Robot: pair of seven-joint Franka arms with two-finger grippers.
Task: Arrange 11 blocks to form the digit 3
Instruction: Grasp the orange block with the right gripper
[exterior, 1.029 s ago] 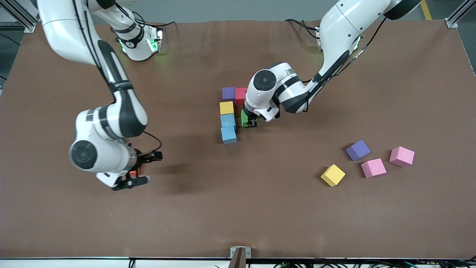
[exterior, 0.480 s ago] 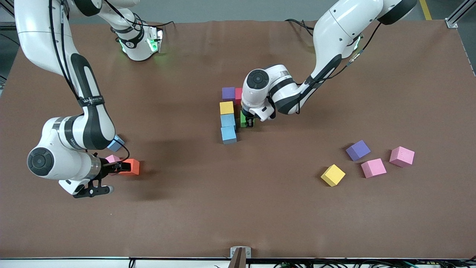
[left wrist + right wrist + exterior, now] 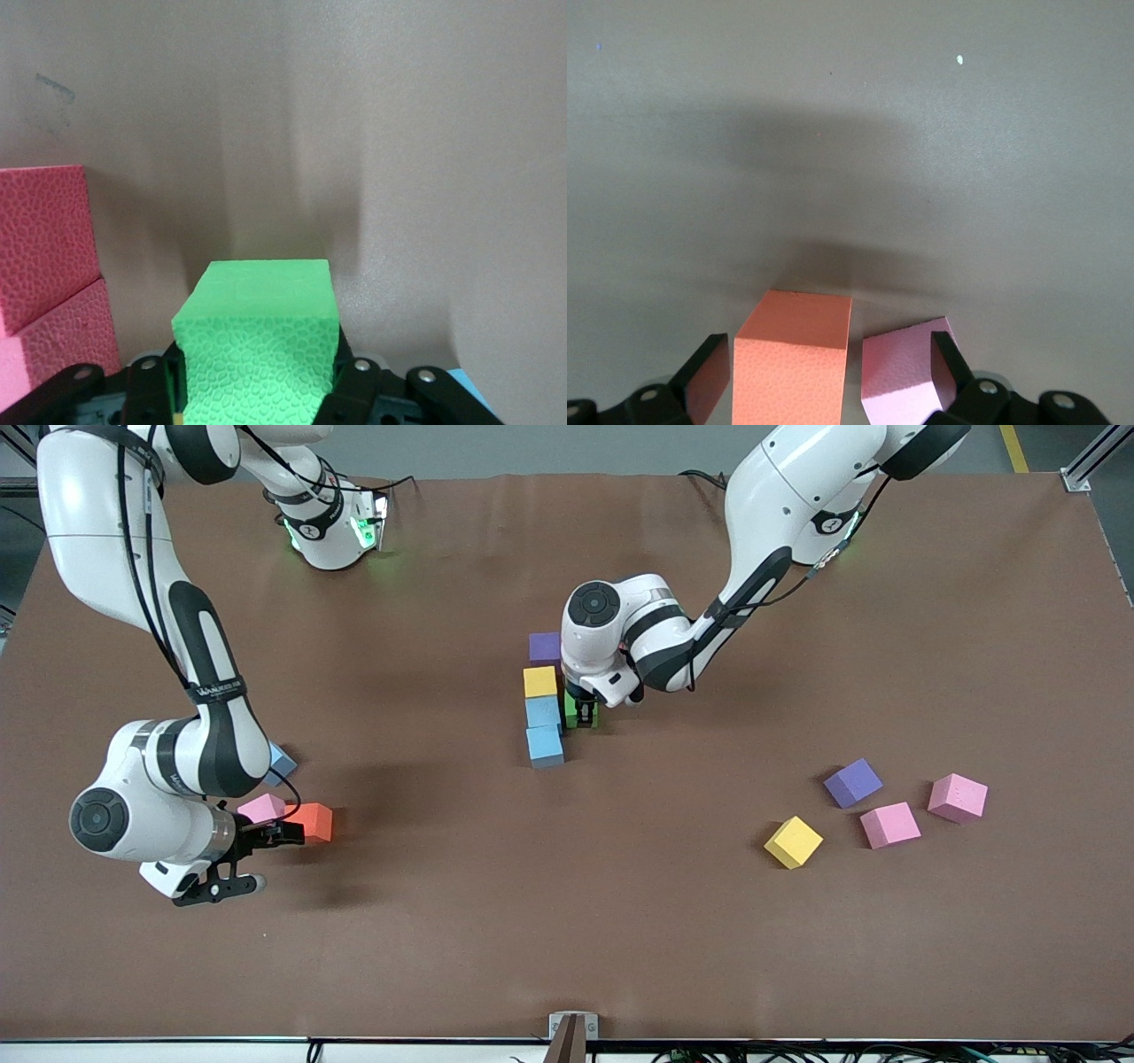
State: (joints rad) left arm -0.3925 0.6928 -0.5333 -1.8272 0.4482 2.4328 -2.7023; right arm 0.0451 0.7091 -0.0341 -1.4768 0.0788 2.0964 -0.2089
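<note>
A column of blocks lies mid-table: purple (image 3: 544, 646), yellow (image 3: 539, 682), then two light blue blocks (image 3: 543, 712) (image 3: 545, 746). My left gripper (image 3: 584, 713) (image 3: 257, 390) is shut on a green block (image 3: 571, 711) (image 3: 257, 332), low beside the upper light blue block. A red block (image 3: 42, 237) shows in the left wrist view; the left arm hides it in the front view. My right gripper (image 3: 266, 859) (image 3: 828, 372) is open near an orange block (image 3: 312, 821) (image 3: 793, 359) and a pink block (image 3: 262, 808) (image 3: 904, 372), which lie between its fingers in the right wrist view.
A light blue block (image 3: 283, 762) lies by the right arm's wrist. Toward the left arm's end lie loose yellow (image 3: 793, 841), purple (image 3: 853, 783) and two pink blocks (image 3: 889, 825) (image 3: 957, 796). Bare brown mat (image 3: 567, 921) stretches toward the front camera.
My right arm has swung toward its own end of the table, uncovering the orange and pink blocks. My left gripper has slid the green block closer to the column.
</note>
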